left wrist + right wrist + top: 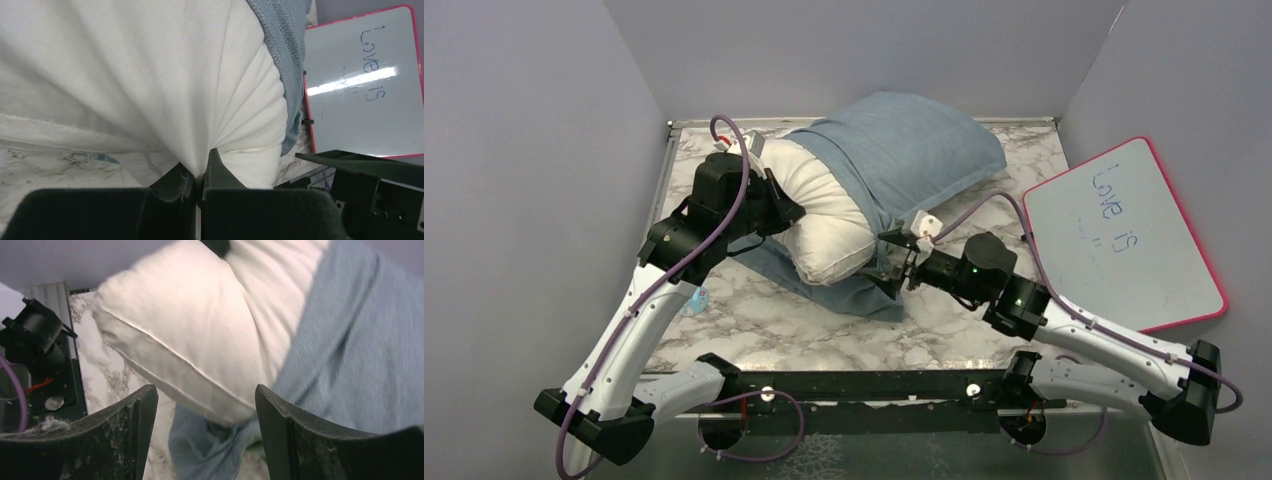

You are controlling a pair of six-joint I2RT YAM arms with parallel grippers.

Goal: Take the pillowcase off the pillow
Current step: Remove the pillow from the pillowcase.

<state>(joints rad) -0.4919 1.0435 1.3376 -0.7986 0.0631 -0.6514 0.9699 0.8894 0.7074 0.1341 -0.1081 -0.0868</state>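
the pillow [824,215] sticks half out of the pillowcase [914,150] on the table [754,312]. the left gripper [200,167] pinches the white pillow tight. the right gripper [205,405] is spread wide, holding nothing. next i think it should grab the blue edge and pull away

Table: I am working over a white marble-patterned table [754,320] with grey veins running through it.
Far edge: a thin metal trim [1024,121] is running along it.
Near edge: a black rail [864,385] is spanning it from side to side.
Walls: plain lavender-grey panels are closing me in: the left wall [524,150], the back wall [864,50] and the right wall [1184,90].
Whiteboard: a pink-rimmed whiteboard [1124,235] is sitting askew at the table's right edge, showing blue handwriting [1114,205] reading "Love is".
Light: a white glare streak [350,82] is shining across the whiteboard in my left wrist view.
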